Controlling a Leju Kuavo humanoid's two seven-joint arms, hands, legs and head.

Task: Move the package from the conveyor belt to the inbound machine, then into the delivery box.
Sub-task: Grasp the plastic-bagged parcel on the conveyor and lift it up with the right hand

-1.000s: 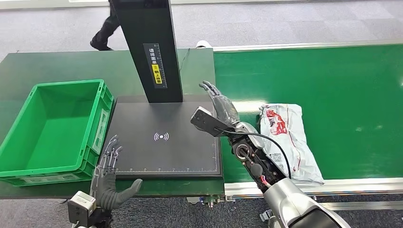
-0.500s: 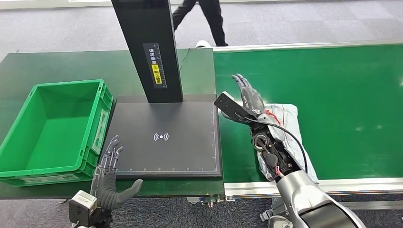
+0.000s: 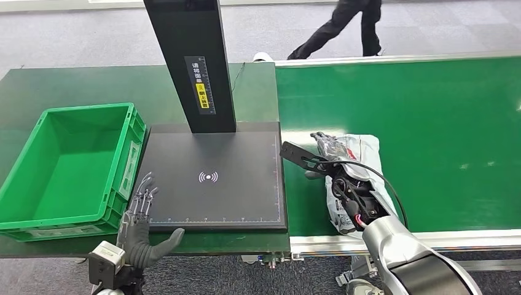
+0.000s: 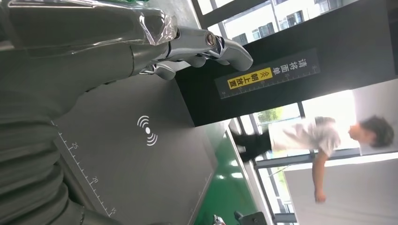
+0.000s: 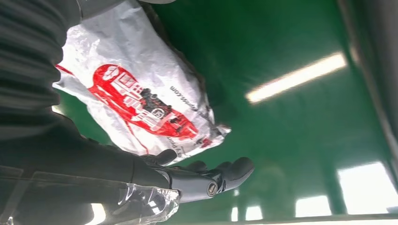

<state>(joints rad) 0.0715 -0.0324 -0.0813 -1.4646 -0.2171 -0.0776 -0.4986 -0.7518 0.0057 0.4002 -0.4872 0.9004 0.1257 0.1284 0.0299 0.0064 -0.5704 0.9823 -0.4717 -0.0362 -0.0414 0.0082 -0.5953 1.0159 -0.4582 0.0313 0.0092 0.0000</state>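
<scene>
A: Right hand (image 3: 329, 150) first. Fingers?

B: Fingers (image 5: 220, 176) spread apart and extended, nothing in them. They sit over the far-left corner of the package (image 3: 362, 178), just beside or barely touching it; can't tell contact. Not gripping yet.

A: Left hand (image 3: 140, 230)?

B: Fingers apart, holding nothing, hovering at the front edge of the inbound machine (image 3: 212, 178), near the corner of the delivery box (image 3: 67, 163). Idle, I'd say.

A: Package location?

B: On the conveyor belt (image 3: 442, 123), close to its left edge, right beside the machine's plate. White crumpled poly bag with a red print (image 5: 141, 101), lying flat.

A: Progress?

B: Early. No step is done: package on the belt, plate bare, box has nothing in it. Judging by the pose, the right hand is set for the pickup. Left to do: grasp, move to the plate under the black scanner post (image 3: 190, 61), then into the box.

A: Any risk?

B: The bag looks soft and slippery, so it may sag or slide in a loose grip.

A: Surface, room?

B: Green belt with a metal rail, dark green table under the machine and box, grey carpet floor. A person (image 3: 344, 24) walks beyond the belt's far side. The left wrist view has windows behind them.
</scene>
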